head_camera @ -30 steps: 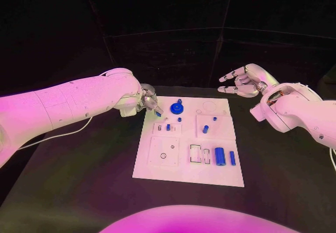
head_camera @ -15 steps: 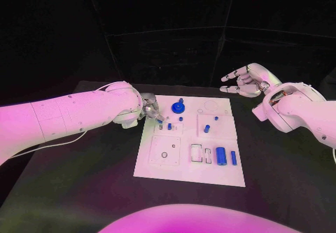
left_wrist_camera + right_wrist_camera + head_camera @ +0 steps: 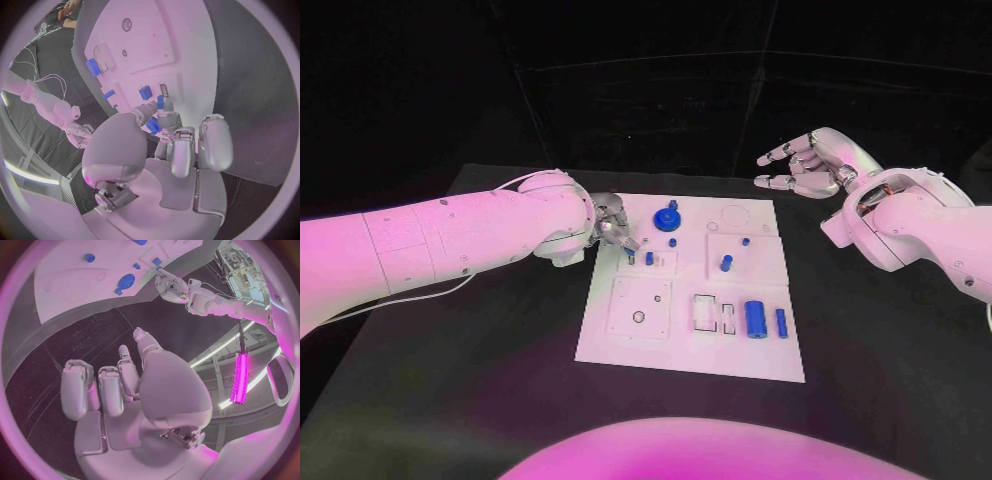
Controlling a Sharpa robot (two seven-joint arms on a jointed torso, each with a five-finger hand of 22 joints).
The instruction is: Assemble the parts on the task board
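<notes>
Left hand holds a part at the board's edge.
Left hand (image 3: 613,232) pinches a blue part (image 3: 154,125) at the board's (image 3: 646,340) ten o'clock; right hand (image 3: 805,165) hangs wide, at one o'clock.

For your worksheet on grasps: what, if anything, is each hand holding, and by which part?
The left hand pinches a small blue part between fingertips; which end cannot be told. The right hand holds nothing.
</notes>
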